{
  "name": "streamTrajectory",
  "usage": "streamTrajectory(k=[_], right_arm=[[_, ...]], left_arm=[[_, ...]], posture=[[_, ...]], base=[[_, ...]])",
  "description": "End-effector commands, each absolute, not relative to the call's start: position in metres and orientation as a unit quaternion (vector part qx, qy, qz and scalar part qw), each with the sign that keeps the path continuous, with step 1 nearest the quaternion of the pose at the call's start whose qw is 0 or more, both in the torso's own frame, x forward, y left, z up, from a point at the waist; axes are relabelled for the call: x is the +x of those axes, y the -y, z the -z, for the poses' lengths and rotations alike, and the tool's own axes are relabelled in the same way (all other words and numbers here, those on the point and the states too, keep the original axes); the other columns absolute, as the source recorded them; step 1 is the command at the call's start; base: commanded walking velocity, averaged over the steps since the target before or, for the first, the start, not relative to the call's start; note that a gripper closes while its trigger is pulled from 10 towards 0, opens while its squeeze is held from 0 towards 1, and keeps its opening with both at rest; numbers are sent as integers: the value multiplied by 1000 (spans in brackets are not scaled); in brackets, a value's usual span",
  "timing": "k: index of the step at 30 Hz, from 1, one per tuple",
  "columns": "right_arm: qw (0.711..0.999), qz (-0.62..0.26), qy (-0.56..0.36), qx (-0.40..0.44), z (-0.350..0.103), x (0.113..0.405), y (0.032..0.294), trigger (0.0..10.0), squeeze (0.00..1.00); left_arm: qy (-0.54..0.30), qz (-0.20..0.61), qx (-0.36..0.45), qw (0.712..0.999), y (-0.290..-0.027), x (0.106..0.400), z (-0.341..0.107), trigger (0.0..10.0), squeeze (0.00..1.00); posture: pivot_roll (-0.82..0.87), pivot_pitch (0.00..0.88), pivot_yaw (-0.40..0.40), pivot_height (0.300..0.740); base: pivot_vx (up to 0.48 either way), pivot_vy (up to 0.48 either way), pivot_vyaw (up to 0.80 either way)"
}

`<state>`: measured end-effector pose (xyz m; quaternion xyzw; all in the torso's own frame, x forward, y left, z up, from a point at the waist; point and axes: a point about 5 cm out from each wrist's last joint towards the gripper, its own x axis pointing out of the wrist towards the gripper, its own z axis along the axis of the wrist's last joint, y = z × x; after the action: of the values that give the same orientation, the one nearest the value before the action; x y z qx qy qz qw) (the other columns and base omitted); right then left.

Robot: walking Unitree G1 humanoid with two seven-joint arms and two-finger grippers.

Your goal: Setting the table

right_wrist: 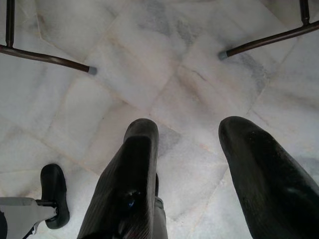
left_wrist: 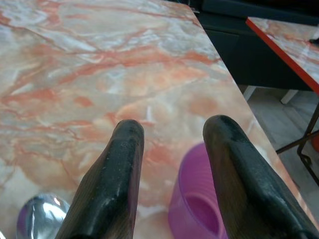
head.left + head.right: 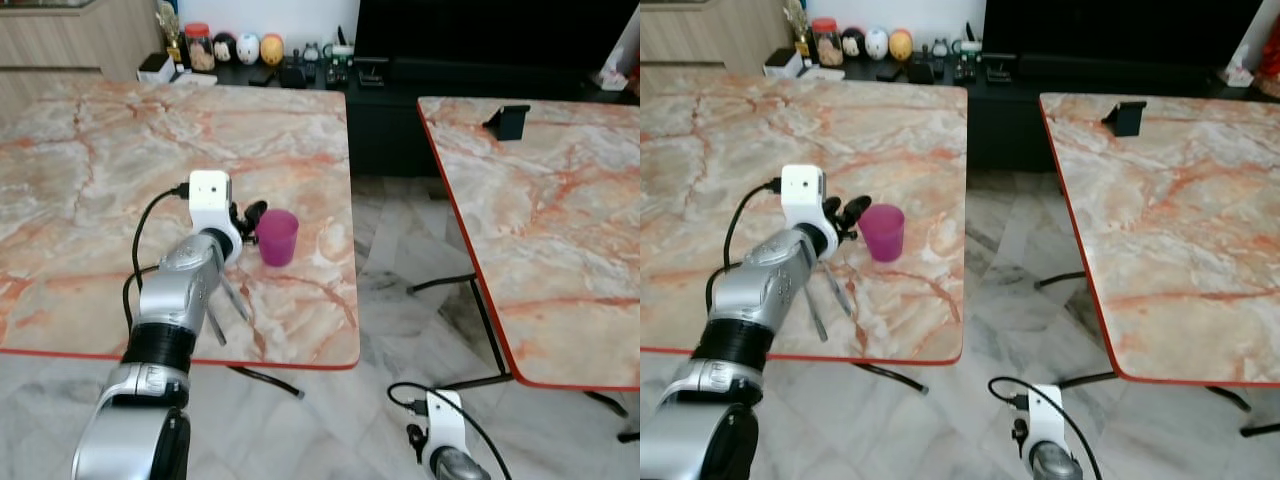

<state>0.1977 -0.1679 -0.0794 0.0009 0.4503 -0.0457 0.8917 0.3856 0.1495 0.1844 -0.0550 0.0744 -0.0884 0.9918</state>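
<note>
**Left gripper at the purple cup, fingers apart**

Left eye view shows the left gripper (image 3: 247, 215) reaching over the marble table (image 3: 90, 170), its black fingers (image 2: 112, 184) spread and empty, right next to the purple cup (image 3: 277, 237). The cup stands upright near the table's right edge, mouth up. Whether a finger touches its wall cannot be told from the head views; in the left wrist view the cup's rim lies low between the two fingers, closer to one than the other. Two pieces of metal cutlery (image 3: 228, 308) lie on the table just behind the gripper, beside the forearm, and a shiny spoon bowl (image 2: 37, 219) shows at the edge of the wrist picture.

The right gripper (image 1: 187, 164) hangs idle over the tiled floor (image 1: 164, 74), its fingers open on nothing.

The step in hand looks like either taking or leaving the cup. To grasp it well, the fingers should straddle the wall evenly, centred on the cup, then close gently so the light plastic neither tips nor squeezes out. If leaving it, the gripper should draw straight back and up, clear of the rim. Either way the cup sits close to the table edge, so a sideways nudge could send it off, and the forearm should stay off the cutlery.
</note>
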Motion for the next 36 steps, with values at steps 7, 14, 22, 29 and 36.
streamTrajectory(k=[7, 14, 22, 29, 36], right_arm=[[892, 45, -449, 4, 79, 199, 168, 10000, 0], [892, 43, -451, 4, 79, 199, 168, 10000, 0], [892, 41, -451, 4, 79, 199, 168, 10000, 0], [892, 42, -450, 5, 79, 199, 167, 10000, 0], [892, 41, -450, 5, 79, 199, 167, 10000, 0]], left_arm=[[-109, 70, -64, 990, -154, 392, -182, 10000, 1000], [-119, 73, -64, 988, -155, 395, -181, 10000, 0], [-111, 95, -69, 987, -150, 396, -188, 10000, 0], [-118, 102, -53, 986, -148, 394, -185, 10000, 0], [-125, 113, -35, 985, -146, 392, -181, 10000, 0]], posture=[[60, 38, -48, 740], [63, 39, -47, 740], [61, 41, -47, 740], [63, 43, -47, 740], [63, 42, -46, 740]], base=[[0, 0, 0], [0, 0, 0], [0, 0, 0], [0, 0, 0], [0, 0, 0]])
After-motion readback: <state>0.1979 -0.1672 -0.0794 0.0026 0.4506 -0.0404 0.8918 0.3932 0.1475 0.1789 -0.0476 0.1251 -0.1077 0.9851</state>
